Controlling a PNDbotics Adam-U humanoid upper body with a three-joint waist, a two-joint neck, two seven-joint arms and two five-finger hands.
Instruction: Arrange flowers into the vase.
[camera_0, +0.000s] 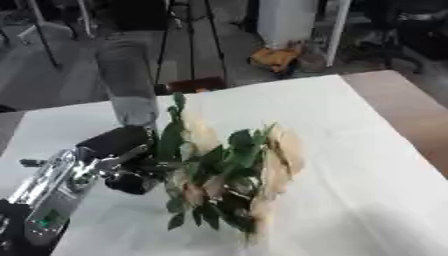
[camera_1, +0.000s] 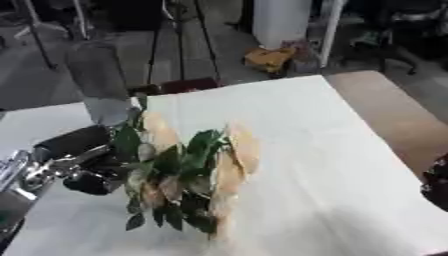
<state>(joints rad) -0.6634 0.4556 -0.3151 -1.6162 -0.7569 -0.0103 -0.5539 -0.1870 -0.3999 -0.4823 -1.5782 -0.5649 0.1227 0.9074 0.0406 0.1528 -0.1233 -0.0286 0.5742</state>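
Note:
A bunch of cream flowers with green leaves (camera_0: 229, 172) hangs over the white cloth, blurred. My left hand (camera_0: 122, 150) comes in from the lower left and is shut on its stems at the bunch's left side. The flower heads point right and down. A tall clear glass vase (camera_0: 128, 85) stands upright on the cloth just behind my left hand, apart from the flowers. Only a dark sliver of my right hand (camera_1: 435, 184) shows at the right edge, low beside the table.
The white cloth (camera_0: 350, 150) covers most of the table, with bare brown tabletop (camera_0: 411, 110) along the right side. Past the far edge are tripod legs, a white post and an orange thing (camera_0: 276, 56) on the floor.

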